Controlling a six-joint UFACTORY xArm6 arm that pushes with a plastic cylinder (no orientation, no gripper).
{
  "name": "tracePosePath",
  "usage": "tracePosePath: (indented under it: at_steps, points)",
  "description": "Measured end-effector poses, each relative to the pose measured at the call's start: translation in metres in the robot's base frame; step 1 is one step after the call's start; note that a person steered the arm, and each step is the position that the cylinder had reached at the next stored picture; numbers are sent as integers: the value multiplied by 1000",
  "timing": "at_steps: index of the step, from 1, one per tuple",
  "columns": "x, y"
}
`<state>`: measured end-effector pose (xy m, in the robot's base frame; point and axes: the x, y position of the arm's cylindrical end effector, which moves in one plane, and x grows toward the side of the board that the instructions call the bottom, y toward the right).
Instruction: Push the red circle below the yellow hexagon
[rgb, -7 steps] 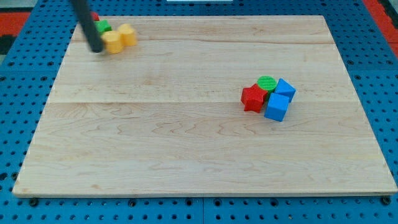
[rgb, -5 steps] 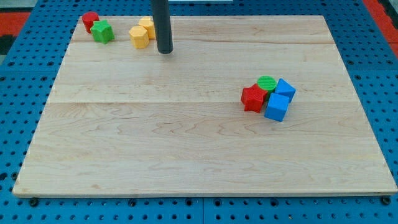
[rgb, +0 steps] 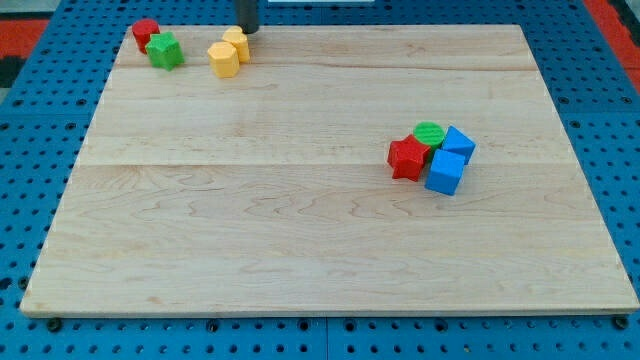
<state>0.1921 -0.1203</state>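
Observation:
The red circle (rgb: 145, 32) sits at the board's top left corner, touching a green block (rgb: 164, 50) just below and right of it. The yellow hexagon (rgb: 224, 60) lies to their right, touching a second yellow block (rgb: 237, 43) above it. My tip (rgb: 247, 29) is at the board's top edge, just right of the upper yellow block and apart from the red circle. Most of the rod is out of the frame.
A cluster at the view's right holds a red star-like block (rgb: 406, 158), a green circle (rgb: 429, 133) and two blue blocks (rgb: 458, 143) (rgb: 445, 172). The wooden board (rgb: 320, 250) lies on a blue pegboard.
The rod moved from the left of the yellow blocks to their right, then up to the board's top edge. The yellow blocks shifted to the right, away from the green block.

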Motion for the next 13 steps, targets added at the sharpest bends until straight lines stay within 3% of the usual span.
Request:
tracePosePath:
  at_steps: [1,5,6,7,8,9,10,11,12,13]
  points:
    - [-1,-55]
    - [0,-180]
    - [16,-182]
    - [58,-159]
    - [52,-137]
    - [27,-184]
    - [0,-154]
    - [66,-130]
    - [124,-62]
    - [174,-80]
